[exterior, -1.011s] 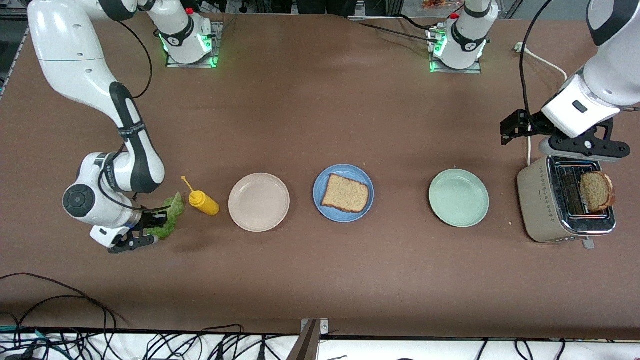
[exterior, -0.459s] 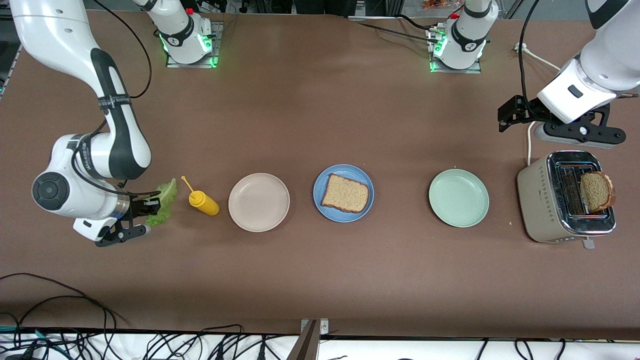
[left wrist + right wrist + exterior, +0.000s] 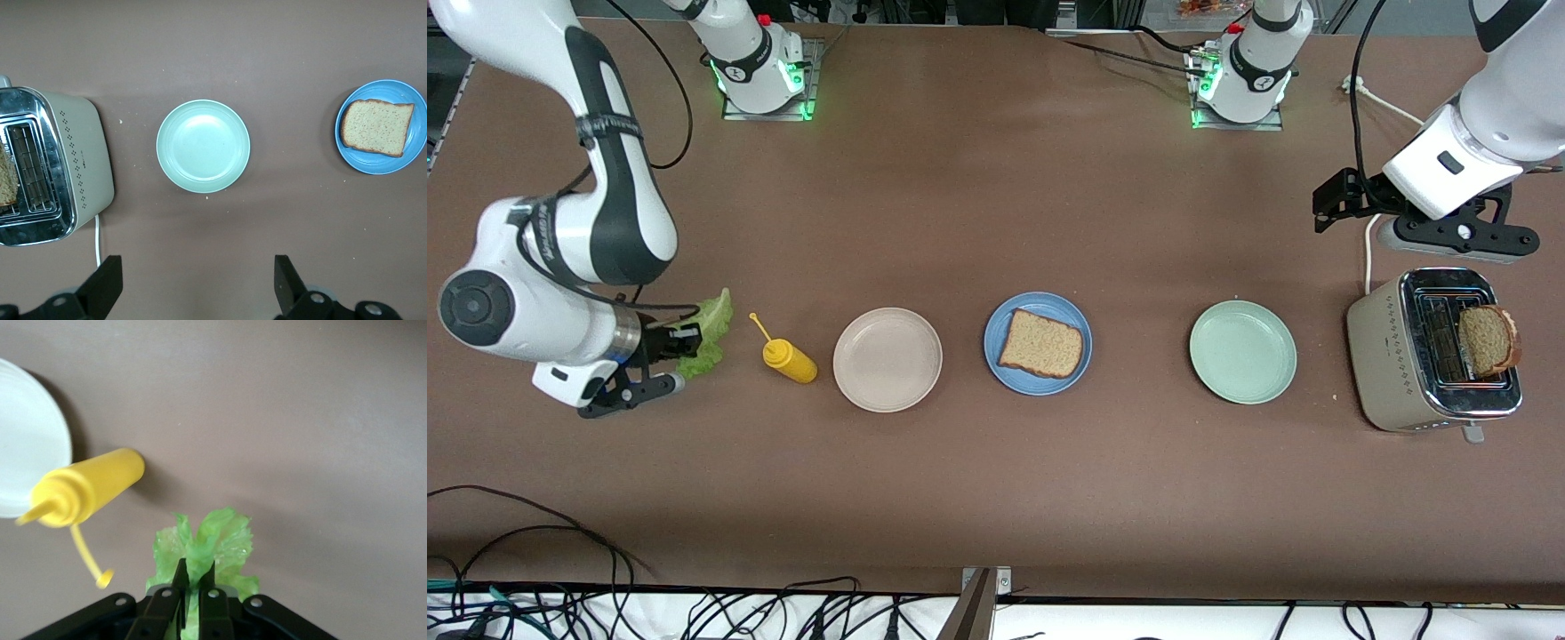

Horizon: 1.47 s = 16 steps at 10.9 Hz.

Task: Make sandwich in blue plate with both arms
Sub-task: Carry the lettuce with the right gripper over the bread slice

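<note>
The right tool [image 3: 680, 356] is pinched tight on the ruffled green lettuce leaf [image 3: 704, 331], holding it up in the air over the worktop [image 3: 978, 204] at the right arm's end; from the right wrist view the two fingers [image 3: 179, 577] sit close together with the lettuce squeezed between them and fanning out past the tips. Just beside it, toward the middle of the worktop, lies a yellow squeeze bottle [image 3: 787, 358] on its side, cap hanging off its nozzle, and next to that a beige plate [image 3: 887, 359]. The blue plate [image 3: 1038, 343] sits in the middle of the row with one slice of brown bread [image 3: 1040, 343] lying flat on it. Farther along toward the left arm's end is the pale green plate [image 3: 1242, 352], then a toaster [image 3: 1432, 351] with a second slice of bread [image 3: 1488, 340] standing up out of one slot. The left tool [image 3: 1449, 244] hangs over the worktop next to the toaster, its fingers [image 3: 103, 287] spread wide with nothing between them.
</note>
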Each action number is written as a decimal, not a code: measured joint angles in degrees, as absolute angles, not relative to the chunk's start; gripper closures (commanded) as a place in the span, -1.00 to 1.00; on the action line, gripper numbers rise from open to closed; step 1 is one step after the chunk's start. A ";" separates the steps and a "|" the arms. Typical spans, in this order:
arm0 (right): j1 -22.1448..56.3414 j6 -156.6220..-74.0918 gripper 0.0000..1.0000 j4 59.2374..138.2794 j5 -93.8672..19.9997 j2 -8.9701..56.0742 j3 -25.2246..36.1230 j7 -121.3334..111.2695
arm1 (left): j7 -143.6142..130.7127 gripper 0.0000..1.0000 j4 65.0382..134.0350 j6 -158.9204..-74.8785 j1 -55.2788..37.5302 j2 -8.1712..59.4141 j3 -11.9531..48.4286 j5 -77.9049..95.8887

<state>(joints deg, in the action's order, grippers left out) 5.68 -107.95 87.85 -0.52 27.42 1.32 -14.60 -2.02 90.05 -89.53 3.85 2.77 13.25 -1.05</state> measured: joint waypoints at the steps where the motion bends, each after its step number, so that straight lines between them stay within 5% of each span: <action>1: 5.84 -105.67 1.00 87.84 -0.52 25.61 1.31 -14.60 | -2.02 -1.00 90.05 -89.05 3.87 2.76 13.21 -1.05; 6: 6.98 -95.36 1.00 86.07 -8.94 20.12 1.32 -13.07 | -2.02 -1.00 90.05 -87.68 4.23 2.74 12.78 -1.03; 9: 14.98 -95.05 1.00 84.75 -9.23 20.18 2.71 -0.30 | -2.03 -1.00 89.47 -87.68 4.22 2.69 12.88 -1.01; 16: 31.34 -95.14 1.00 74.95 -18.04 29.16 9.47 28.76 | -2.03 -1.00 89.40 -87.68 4.21 2.68 12.92 -0.99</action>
